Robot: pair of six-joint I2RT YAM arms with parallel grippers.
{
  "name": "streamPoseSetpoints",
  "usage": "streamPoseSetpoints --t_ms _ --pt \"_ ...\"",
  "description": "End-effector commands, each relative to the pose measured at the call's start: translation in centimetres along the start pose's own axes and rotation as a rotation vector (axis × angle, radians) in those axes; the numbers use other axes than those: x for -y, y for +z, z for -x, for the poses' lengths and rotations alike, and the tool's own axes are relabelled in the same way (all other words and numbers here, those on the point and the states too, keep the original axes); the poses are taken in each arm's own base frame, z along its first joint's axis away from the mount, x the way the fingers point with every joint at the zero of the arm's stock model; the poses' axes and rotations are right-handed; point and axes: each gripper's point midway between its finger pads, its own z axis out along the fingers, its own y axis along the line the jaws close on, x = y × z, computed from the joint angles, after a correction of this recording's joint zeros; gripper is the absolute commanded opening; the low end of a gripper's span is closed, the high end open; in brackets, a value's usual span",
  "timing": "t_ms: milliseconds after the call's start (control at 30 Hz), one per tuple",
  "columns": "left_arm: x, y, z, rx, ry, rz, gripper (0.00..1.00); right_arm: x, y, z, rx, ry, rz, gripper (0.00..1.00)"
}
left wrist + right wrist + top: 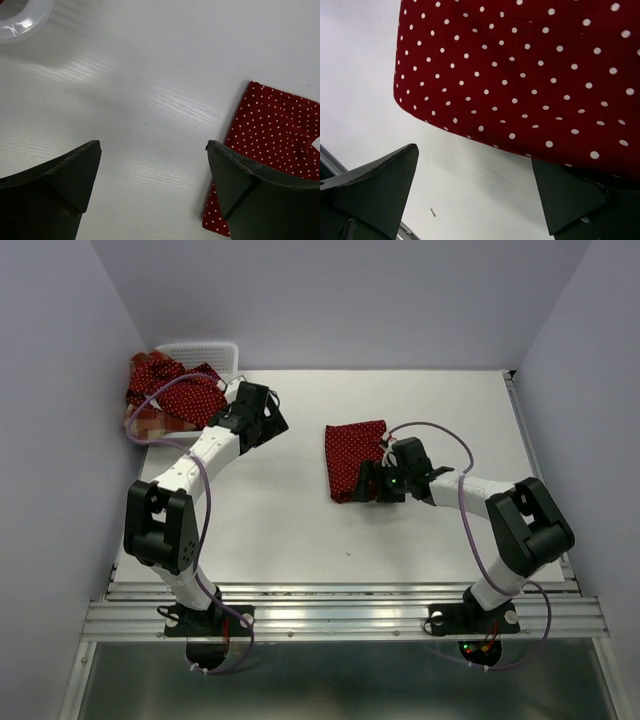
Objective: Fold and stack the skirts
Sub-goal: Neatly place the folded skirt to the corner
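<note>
One dotted skirt (pixel 355 460) lies folded at the centre of the tabletop (pixel 280 530); the heap (pixel 165 395) at ten o'clock still needs folding. Left fingers (pixel 50 195) and right fingers (pixel 370 195) stand apart, empty.

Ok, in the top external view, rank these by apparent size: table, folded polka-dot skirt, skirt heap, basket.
1. table
2. skirt heap, crumpled with unclear edges; close to the next
3. folded polka-dot skirt
4. basket, mostly hidden by the heap
</note>
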Motion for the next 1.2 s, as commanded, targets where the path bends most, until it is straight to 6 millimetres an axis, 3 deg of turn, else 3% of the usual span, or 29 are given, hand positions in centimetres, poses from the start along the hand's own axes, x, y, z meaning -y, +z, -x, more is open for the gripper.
streamPoseSetpoints --t_ms 0,267,300,367,500,533,667,900,1167 --pt "-1.4 -1.9 1.9 0.059 -0.021 0.015 0.99 2.0 0.7 3.0 0.086 -0.016 -0.003 1.0" --pt "-3.4 -2.2 3.0 0.074 -0.049 0.057 0.99 5.8 -0.7 7.5 0.227 0.0 0.065 1.0" --pt "-3.5 -2.1 3.2 0.076 -0.053 0.061 0.99 7.0 -1.1 8.3 0.25 0.027 0.07 1.0" --pt "-3.5 -2.0 3.4 0.074 -0.054 0.064 0.99 7.3 -1.3 9.8 0.278 0.034 0.116 1.0" --pt "-3.7 -1.9 3.7 0.069 -0.054 0.072 0.99 8.4 -0.3 12.2 0.287 0.053 0.19 1.0" --pt "-3.7 -1.9 3.8 0.071 -0.056 0.073 0.99 8.8 0.5 12.1 0.273 0.058 0.195 1.0" --pt "-4.0 -2.1 4.2 0.076 -0.061 0.077 0.99 11.3 0.3 14.9 0.325 0.085 0.178 1.0" --pt "-4.1 -1.8 4.0 0.068 -0.067 0.075 0.99 11.6 -0.5 19.9 0.412 0.064 0.221 1.0" --pt "-4.3 -2.3 4.0 0.07 -0.063 0.074 0.99 12.1 0.8 21.2 0.384 0.055 0.235 1.0"
